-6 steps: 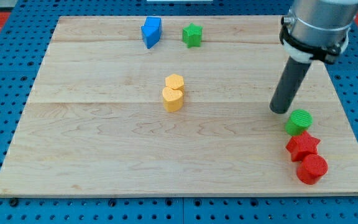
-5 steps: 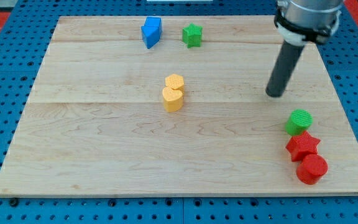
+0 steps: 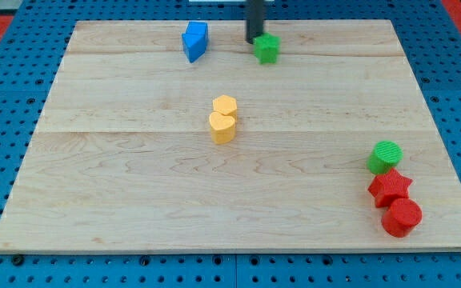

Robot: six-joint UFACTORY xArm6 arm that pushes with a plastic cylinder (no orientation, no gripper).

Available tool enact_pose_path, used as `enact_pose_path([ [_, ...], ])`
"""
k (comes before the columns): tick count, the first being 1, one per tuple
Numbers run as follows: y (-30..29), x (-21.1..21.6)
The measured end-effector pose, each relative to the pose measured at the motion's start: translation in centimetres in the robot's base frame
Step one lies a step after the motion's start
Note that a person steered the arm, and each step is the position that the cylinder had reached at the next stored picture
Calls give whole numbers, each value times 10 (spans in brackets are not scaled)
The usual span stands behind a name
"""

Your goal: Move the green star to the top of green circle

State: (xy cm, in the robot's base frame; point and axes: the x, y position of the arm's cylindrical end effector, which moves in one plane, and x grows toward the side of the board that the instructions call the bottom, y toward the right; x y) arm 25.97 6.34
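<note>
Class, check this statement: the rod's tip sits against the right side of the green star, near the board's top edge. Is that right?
Not quite. In the camera view, my tip sits against the left side of the green star, not the right. The rest holds: both are near the board's top edge.

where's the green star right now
The green star block sits near the view's top edge of the wooden board, right of the blue block, my tip touching its left side.

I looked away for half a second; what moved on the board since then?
My tip crossed from the view's right, near the green circle, to the top edge, and now touches the green star's left side. The star slid slightly rightward. All other blocks stayed put.
</note>
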Motion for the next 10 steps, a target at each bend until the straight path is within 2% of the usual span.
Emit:
enact_pose_path([
  [1, 16, 55],
  [3, 94, 130],
  [5, 101, 99],
  [7, 109, 142],
  [8, 115, 121],
  [10, 148, 144],
])
